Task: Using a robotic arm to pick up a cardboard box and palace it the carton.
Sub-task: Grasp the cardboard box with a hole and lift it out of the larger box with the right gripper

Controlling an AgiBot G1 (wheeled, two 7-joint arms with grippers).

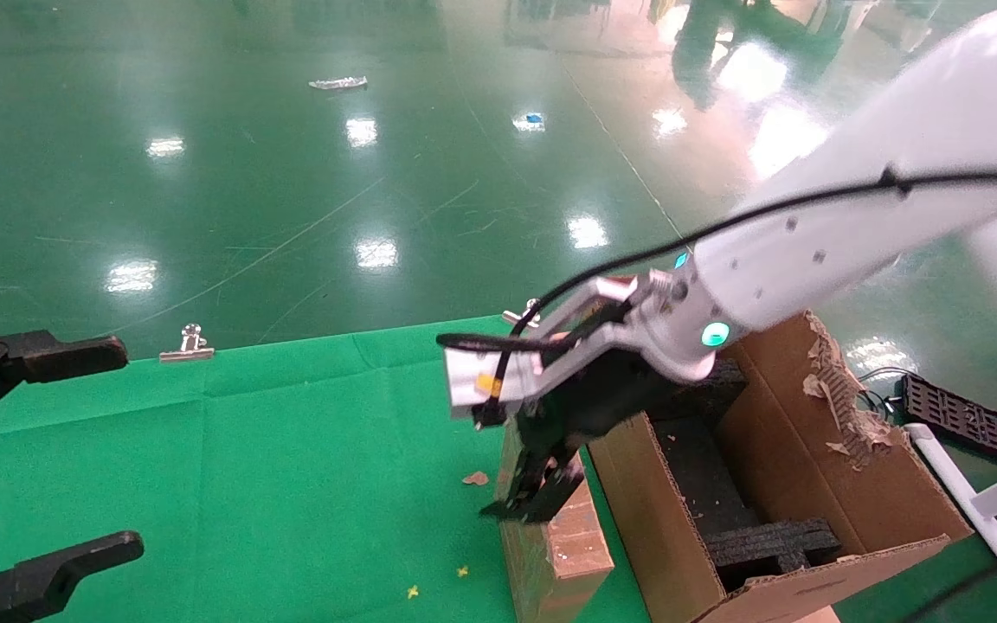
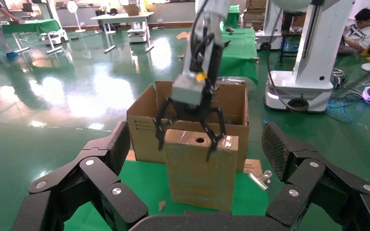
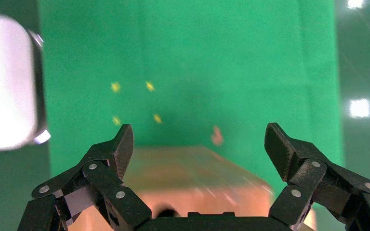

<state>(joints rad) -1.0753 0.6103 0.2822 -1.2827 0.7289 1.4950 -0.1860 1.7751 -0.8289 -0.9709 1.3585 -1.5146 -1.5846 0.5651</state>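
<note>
The robotic arm (image 1: 810,251) is reaching in from the right side and angling down over the near right part of the green cloth (image 1: 247,450). Its right gripper (image 1: 537,497) is hanging over the top of the cardboard box (image 1: 555,545), with the black fingers spread apart along the length of the box's upper narrow edge. In the left wrist view the fingertips (image 2: 211,144) are sitting at the top corners of the box beside the round hole (image 2: 200,141); whether they are actually pressing on the cardboard is hard to tell, though in the right wrist view the jaws are looking wide, with the box top lying between them and clear of the pads.

The cardboard box is standing upright on the cloth near its right edge, just beside the left wall of the carton (image 1: 810,415). The carton is sitting past the cloth's right edge with its flaps standing up, a torn ragged edge (image 1: 836,389) on the far right flap and black foam inserts (image 1: 767,545) lying inside.

The left gripper (image 1: 22,467) is idling at the left edge of the cloth, its fingers held well apart around nothing. Two metal binder clips (image 1: 189,343) are gripping the far edge of the cloth.
</note>
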